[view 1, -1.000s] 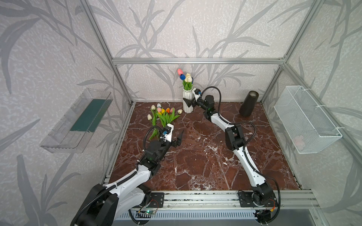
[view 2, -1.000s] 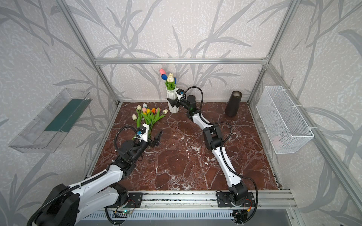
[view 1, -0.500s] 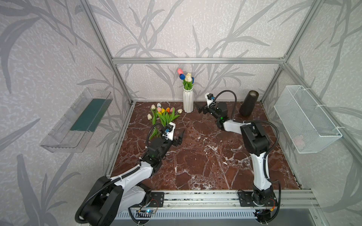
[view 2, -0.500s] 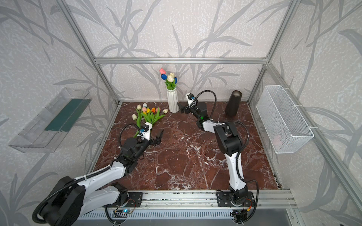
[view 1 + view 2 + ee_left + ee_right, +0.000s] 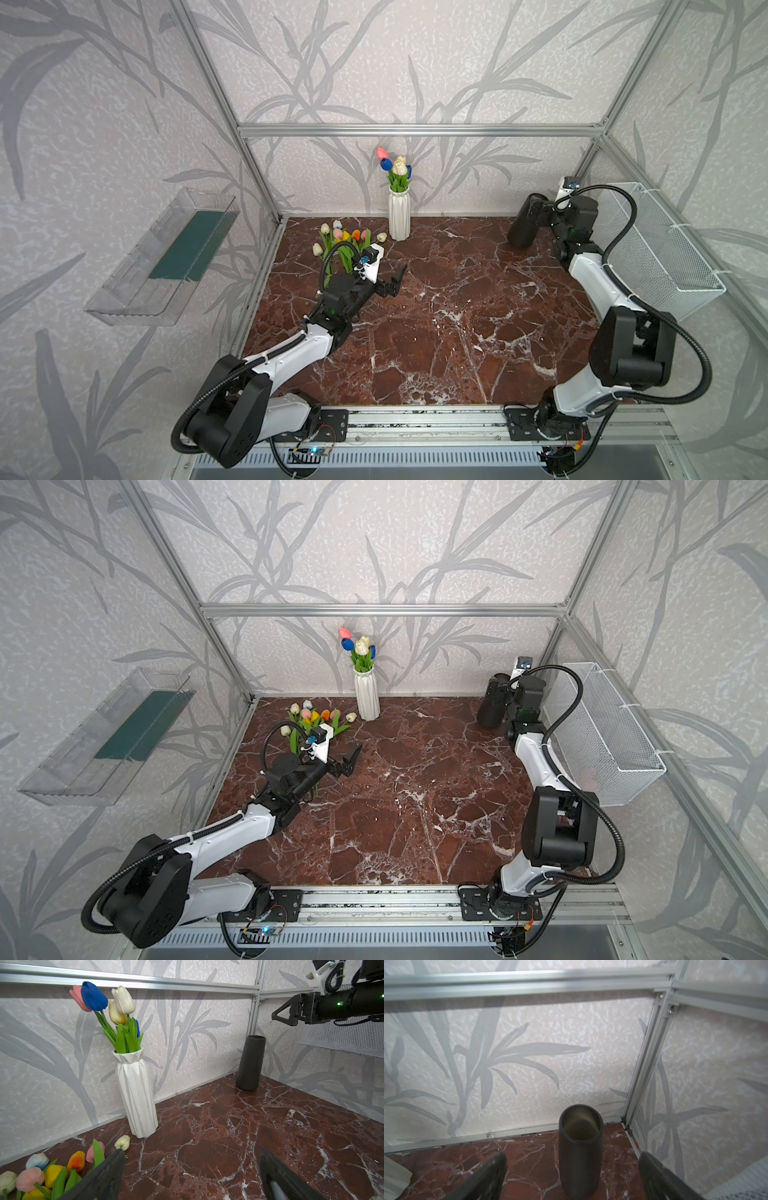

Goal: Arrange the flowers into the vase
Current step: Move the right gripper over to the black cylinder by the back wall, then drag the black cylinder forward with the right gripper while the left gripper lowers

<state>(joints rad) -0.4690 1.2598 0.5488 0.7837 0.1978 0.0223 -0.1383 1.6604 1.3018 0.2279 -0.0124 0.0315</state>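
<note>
**Tabletop scene, read from left to right; all places are given from the white vase (image 5: 399,218).**

- **Far left of the vase:** a clear tray (image 5: 166,257) hangs on the side wall, off the tabletop (image 5: 457,324).
- **Just left of the vase, a little nearer the camera:** the loose flowers (image 5: 343,241) lie flat. Their white, pink, yellow and orange heads point toward the back wall, and their stems run toward the left arm. The white head nearest the vase lies close to its foot without touching it.
- **In front of the vase, beside the loose bunch:** the left claw (image 5: 192,1153) hovers high over the marble. Its fingers stand wide apart and hold nothing. In the left wrist view one finger (image 5: 108,1169) overlaps the leaves; contact cannot be told.
- **The vase itself:** it stands upright close to the back wall and carries the standing flowers (image 5: 116,1007), with pink, blue and cream heads above its rim.
- **Right of the vase:** the tabletop is bare marble as far as the dark cylinder (image 5: 521,232), an open-topped vessel standing upright near the back right corner post.
- **Above that cylinder, well apart from the vase:** the right claw (image 5: 572,1156) hangs with its fingers spread wide. It grips nothing and is clear of the cylinder's rim.
- **Farthest right:** a wire basket (image 5: 656,241) hangs on the side wall beside the right arm.
</note>
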